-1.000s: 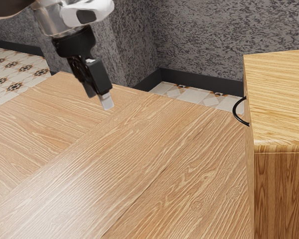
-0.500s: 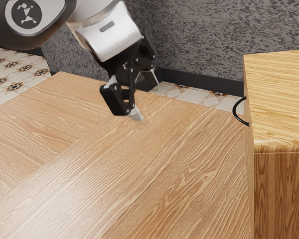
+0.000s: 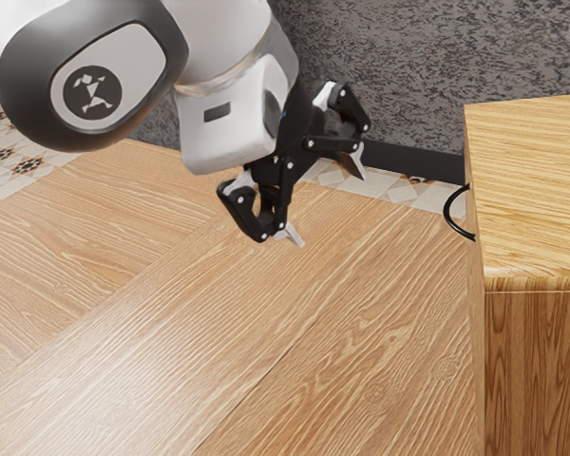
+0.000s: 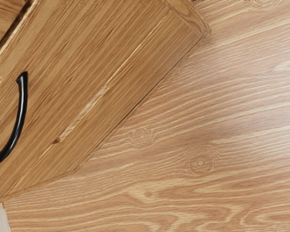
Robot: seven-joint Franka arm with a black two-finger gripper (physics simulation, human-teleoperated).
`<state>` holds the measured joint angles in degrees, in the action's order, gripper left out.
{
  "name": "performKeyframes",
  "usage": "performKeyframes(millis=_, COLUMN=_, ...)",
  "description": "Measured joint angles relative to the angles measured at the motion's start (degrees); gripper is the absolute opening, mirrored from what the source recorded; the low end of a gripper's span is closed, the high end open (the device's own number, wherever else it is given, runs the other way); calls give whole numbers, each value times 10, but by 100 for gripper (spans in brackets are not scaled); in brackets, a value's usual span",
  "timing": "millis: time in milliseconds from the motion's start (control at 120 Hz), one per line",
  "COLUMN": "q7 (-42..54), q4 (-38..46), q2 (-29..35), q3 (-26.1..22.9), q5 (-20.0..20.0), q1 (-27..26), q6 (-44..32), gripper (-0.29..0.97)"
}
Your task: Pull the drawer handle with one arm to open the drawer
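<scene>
- Exterior view: the black two-finger gripper (image 3: 321,199) hangs low over the light wood-grain counter (image 3: 218,332). Its fingers are spread wide with nothing between them. The lower fingertip is close to the counter, though I cannot tell whether it touches.
- Exterior view: the thin black curved drawer handle (image 3: 459,214) sticks out from the face of the tall light-wood cabinet (image 3: 532,190). It sits at about three o'clock from the gripper and well apart from it, with bare counter between.
- Exterior view: the cabinet's drawer face is seen edge-on, so this side does not show how far out it stands.
- Wrist view: the handle shows as a dark arc standing off the wood-grain drawer front (image 4: 96,67). It lies at about eight o'clock from the cabinet's corner where it meets the counter.
- Wrist view: the drawer front looks flush with its frame, so I judge the drawer not yet opened.
- Step in hand, as I read it: the approach, with the open gripper facing the handle and no grasp made.
- The next move calls for travel toward three o'clock in the exterior view, with the fingers lined up so the arc passes between them. They should close on the handle's middle, then pull straight toward nine o'clock, square to the front so it does not bind.
</scene>
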<state>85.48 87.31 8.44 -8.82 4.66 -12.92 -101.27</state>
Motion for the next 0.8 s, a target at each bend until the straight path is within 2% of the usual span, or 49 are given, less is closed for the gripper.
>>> performKeyframes(millis=125, q7=37, q4=11, q2=-9, q3=6, q5=5, q1=-20, q6=-36, gripper=66)
performKeyframes(millis=300, q7=78, q4=11, q2=-23, q3=11, q5=7, q1=-20, q6=-64, gripper=66)
performKeyframes(millis=800, q7=152, q4=21, q2=-18, q3=10, q5=7, q1=-46, q6=-78, gripper=66)
